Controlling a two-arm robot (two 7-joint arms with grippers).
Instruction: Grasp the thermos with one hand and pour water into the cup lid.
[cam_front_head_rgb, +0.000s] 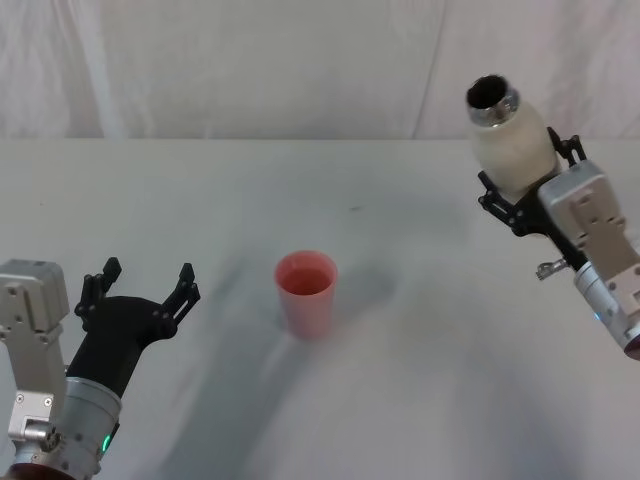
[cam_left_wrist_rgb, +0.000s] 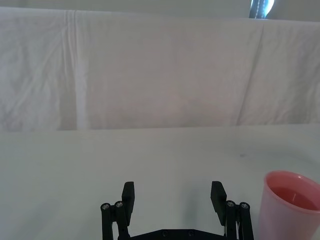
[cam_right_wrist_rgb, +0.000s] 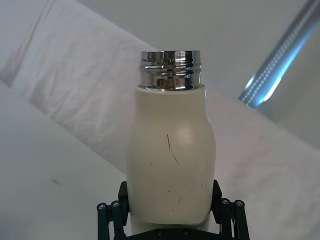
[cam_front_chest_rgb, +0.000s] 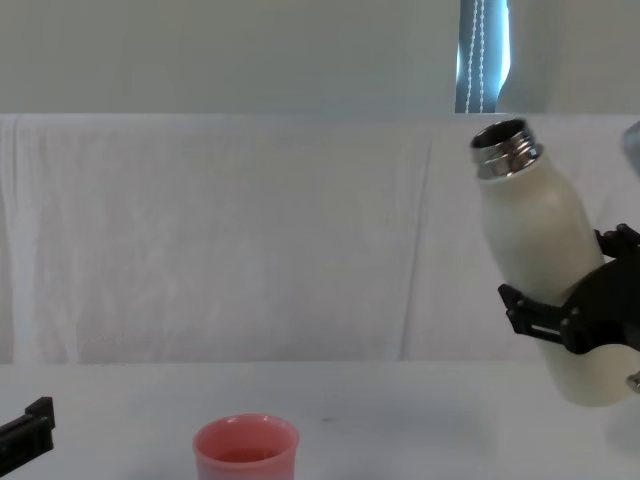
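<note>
The thermos (cam_front_head_rgb: 512, 140) is held clear of the tabletop (cam_front_head_rgb: 300, 220) by the right pincer (cam_front_head_rgb: 527, 190), whose 2 black fingers (cam_front_head_rgb: 566, 150) are clamped on the lower half of the cream-white body. In the chest view the bottle (cam_front_chest_rgb: 545, 255) is seen tilted, its silver threaded neck leaning up and toward the robot's left, its base lower and to the right. The mouth is open, with no cap on it. In the right wrist view the cream body (cam_right_wrist_rgb: 171, 155) is seen seated between the black fingers (cam_right_wrist_rgb: 112, 212), and fine dark scratches are visible on its surface.

The cup lid (cam_front_head_rgb: 306, 292) is standing upright on the white tabletop, near the middle, well apart from the thermos and lower to its left. Its salmon-pink rim faces upward. In the left wrist view the pink cup (cam_left_wrist_rgb: 290, 205) is seen just beside the left pincer (cam_left_wrist_rgb: 173, 197).

The left pincer (cam_front_head_rgb: 140, 290) is held low over the tabletop at the robot's left, its 2 fingers (cam_front_head_rgb: 185, 285) spread wide with nothing between them, apart from the cup lid. A white draped cloth (cam_front_chest_rgb: 220, 230) is hung behind the tabletop.
</note>
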